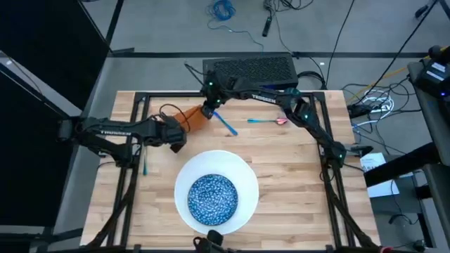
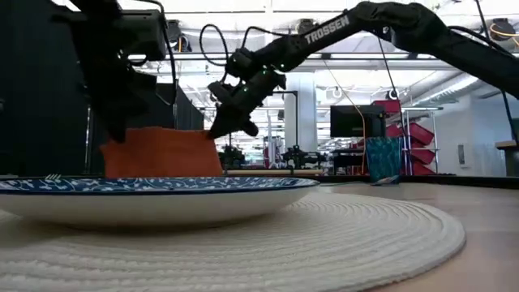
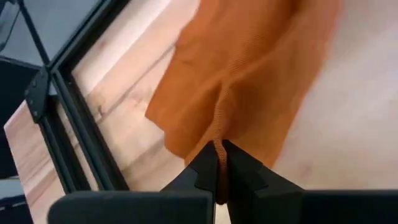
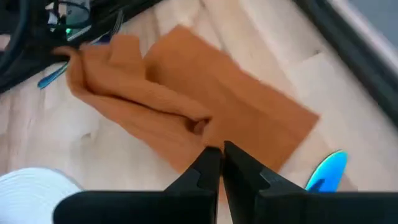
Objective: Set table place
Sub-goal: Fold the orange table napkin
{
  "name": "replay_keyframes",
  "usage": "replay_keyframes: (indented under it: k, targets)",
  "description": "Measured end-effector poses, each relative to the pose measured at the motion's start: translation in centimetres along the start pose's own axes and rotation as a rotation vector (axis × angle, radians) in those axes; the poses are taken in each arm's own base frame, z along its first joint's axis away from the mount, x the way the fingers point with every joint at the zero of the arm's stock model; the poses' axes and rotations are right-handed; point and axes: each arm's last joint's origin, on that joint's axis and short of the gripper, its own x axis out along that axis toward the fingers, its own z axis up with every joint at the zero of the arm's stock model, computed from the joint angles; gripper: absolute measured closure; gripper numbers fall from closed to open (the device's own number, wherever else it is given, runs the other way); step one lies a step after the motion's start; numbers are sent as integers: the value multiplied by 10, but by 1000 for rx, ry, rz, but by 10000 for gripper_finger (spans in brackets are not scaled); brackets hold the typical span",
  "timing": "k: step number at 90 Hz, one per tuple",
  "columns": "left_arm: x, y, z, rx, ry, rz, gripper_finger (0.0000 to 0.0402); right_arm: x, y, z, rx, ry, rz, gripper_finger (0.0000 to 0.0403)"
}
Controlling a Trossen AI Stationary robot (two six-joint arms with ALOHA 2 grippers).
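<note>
The orange napkin [image 1: 194, 118] is at the table's far left of centre, stretched between my two grippers. My left gripper [image 1: 180, 135] is shut on its near-left end and my right gripper [image 1: 207, 109] on its far-right end. In the low view the napkin [image 2: 162, 152] stands up as a sheet behind the bowl. The blue speckled bowl [image 1: 213, 198] sits on a round white woven mat [image 1: 239, 169] at the near middle. Light-blue cutlery [image 1: 226, 124] lies just right of the napkin. A teal cup [image 2: 383, 158] stands far back. My left gripper pinches a raised fold of the napkin [image 3: 219, 142] between its two fingertips, coming from the table's left. The cloth spreads away beyond the fingers, above the wood. My right gripper pinches a bunched ridge of the napkin [image 4: 200, 127] at its fingertips, slanting down from the far right. Beyond the ridge a flat part of the cloth [image 4: 249, 112] lies on the table.
A second utensil with a pink end [image 1: 266, 121] lies at the far right of centre. Another blue utensil [image 1: 144, 166] lies by the left rail. A black case [image 1: 253, 70] stands at the far edge. Bare wood [image 1: 295, 183] shows right of the mat.
</note>
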Motion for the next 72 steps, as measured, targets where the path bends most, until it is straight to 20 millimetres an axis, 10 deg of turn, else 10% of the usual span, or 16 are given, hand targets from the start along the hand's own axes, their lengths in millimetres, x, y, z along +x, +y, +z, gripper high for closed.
replay_keyframes:
  k: [72]
  targets:
    - [24, 29, 31, -61, -36, -13, 400, -13, -25, 20, 110, -161, 101, 385]
